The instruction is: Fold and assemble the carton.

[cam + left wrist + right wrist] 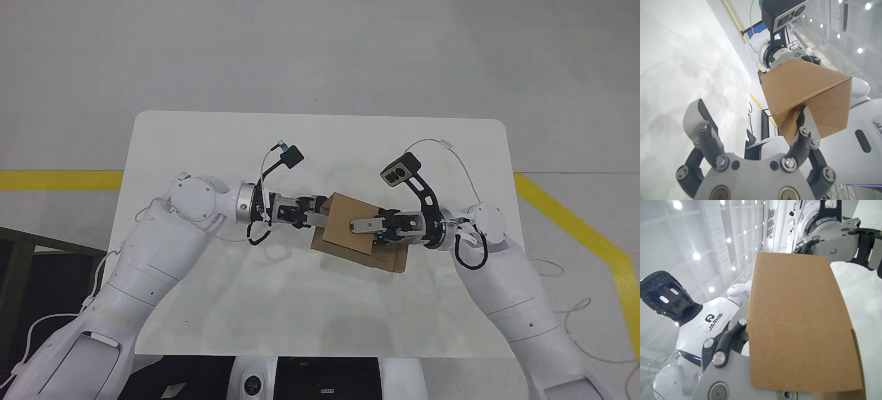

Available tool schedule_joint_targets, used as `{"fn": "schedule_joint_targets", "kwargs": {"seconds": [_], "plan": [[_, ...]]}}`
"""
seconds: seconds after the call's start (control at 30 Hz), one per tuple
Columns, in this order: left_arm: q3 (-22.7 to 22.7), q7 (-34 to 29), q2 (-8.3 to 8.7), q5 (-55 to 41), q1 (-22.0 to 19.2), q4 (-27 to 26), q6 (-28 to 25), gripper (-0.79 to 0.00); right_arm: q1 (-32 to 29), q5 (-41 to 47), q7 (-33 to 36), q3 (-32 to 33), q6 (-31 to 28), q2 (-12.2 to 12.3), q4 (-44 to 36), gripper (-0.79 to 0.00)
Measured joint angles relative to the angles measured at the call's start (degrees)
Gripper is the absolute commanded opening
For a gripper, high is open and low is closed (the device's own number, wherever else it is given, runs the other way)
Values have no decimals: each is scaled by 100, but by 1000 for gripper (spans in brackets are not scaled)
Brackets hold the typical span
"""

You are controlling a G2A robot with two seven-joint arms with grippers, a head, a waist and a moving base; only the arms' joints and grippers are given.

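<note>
Nearest of all is the left pincer (753, 107), its fingers spread well apart; one finger is pushed inside the open end of the carton (806, 91) and touches the inner face of a wall, while the other stands outside with nothing against it; so this pincer props the carton rather than grips it. At the opposite end the right pincer (365, 225) appears clamped on the carton, one finger lying flat over the top panel and the rest hidden behind cardboard; I judge it to be the one doing the holding. Between the two arms the carton sits over the middle of the tabletop (200, 150), about midway between the far and near edges and a little nearer the right edge than the left; whether its underside touches the tabletop I cannot tell.

As to progress: the carton is not a flat blank; it reads as a sleeve with creased corners, somewhat skewed rather than square; that much of the folding looks done. The end facing the left pincer is open, with no flap closed across it; a narrow flap stands loose along one edge by the right pincer. Left to do, by my reckoning: square the sleeve, fold in the end flaps, tuck them shut.
</note>
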Motion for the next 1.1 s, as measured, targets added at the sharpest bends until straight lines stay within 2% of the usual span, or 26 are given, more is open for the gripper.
{"fn": "schedule_joint_targets", "kwargs": {"seconds": [0.2, 0.43, 0.73, 1.1], "plan": [[-103, 4, 29, 161, 5, 54, -4, 0, -4, -69, 3, 36, 26, 4, 13, -785], [-437, 7, 153, 508, 131, 137, 16, 0, -8, -398, -14, 132, 165, 46, 109, -785], [-790, 67, 287, 814, 347, -40, -60, 0, 23, -719, 183, 109, 280, 81, 285, -785], [-613, 33, 279, 853, 444, -417, 3, 0, 60, -624, 128, -15, 222, 42, 229, -785]]}}
